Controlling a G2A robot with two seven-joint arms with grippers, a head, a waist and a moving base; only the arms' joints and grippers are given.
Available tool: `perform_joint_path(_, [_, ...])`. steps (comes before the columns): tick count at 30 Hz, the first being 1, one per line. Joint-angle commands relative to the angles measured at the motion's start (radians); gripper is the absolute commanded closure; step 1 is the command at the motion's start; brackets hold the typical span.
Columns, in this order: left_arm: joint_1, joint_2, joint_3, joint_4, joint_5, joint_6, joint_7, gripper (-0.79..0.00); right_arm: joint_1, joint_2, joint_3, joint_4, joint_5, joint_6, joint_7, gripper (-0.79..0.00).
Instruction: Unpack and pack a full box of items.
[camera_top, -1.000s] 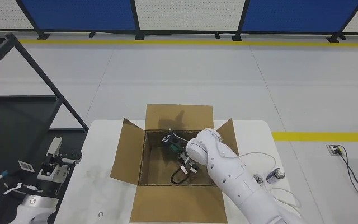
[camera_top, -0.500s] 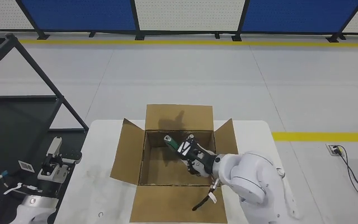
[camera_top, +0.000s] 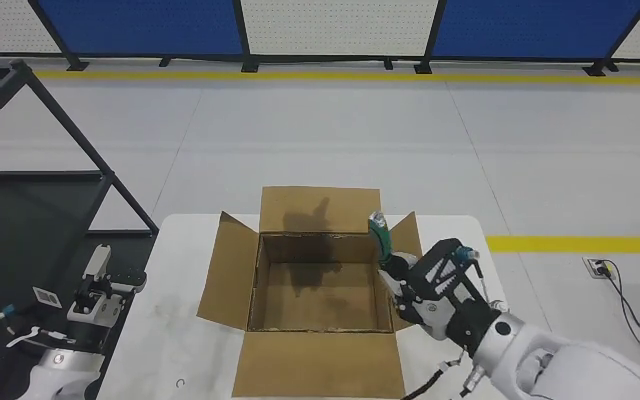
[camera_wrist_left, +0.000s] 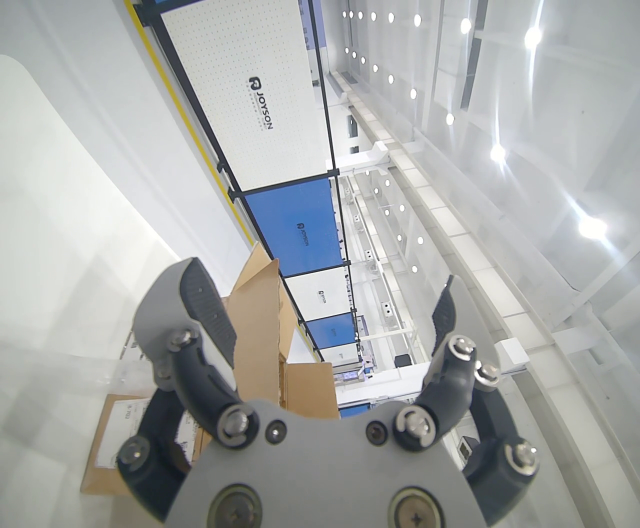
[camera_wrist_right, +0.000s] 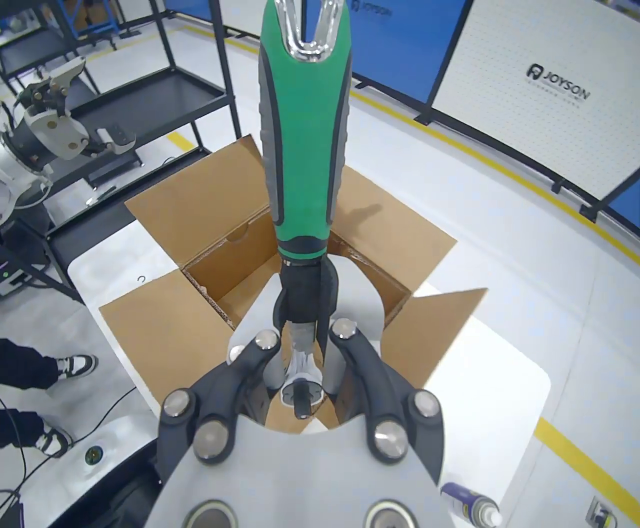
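Note:
The open cardboard box (camera_top: 318, 210) stands in the middle of the white table, all flaps spread and its brown floor showing. My right gripper (camera_top: 390, 260) hovers over the box's right flap, shut on a green-handled tool (camera_top: 379, 231). In the right wrist view the green-handled tool (camera_wrist_right: 302, 150) points straight out from the right gripper (camera_wrist_right: 302, 320), above the box (camera_wrist_right: 165, 320). My left gripper (camera_wrist_left: 325, 310) is open with nothing between its fingers. It sits off the table's left edge, where the top view shows the left gripper (camera_top: 95, 268), well apart from the box (camera_wrist_left: 272, 325).
A spray can (camera_wrist_right: 470, 505) lies on the table to the right of the box. A black shelf rack (camera_top: 60, 190) stands beside the table's left side. Bare tabletop (camera_top: 175, 330) lies to the left of the box.
My right gripper has lifted the green-handled tool out of the box and swung to the right, over the right flap. The left arm has stayed where it was.

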Motion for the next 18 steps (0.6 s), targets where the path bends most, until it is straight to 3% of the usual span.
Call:
perform_joint_path(1, [0.0,0.0,0.0,0.0,0.0,0.0,0.0,-0.785,-0.03,0.005,0.059,0.004,0.012,0.009,-0.023,0.0])
perform_joint_path(13, [0.0,0.0,0.0,0.0,0.0,0.0,0.0,-0.785,-0.353,0.02,0.418,0.004,0.222,0.117,-0.193,0.0])
perform_joint_path(18, [0.0,0.0,0.0,0.0,0.0,0.0,0.0,-0.785,-0.484,0.018,0.506,0.004,0.331,0.193,-0.23,0.0])
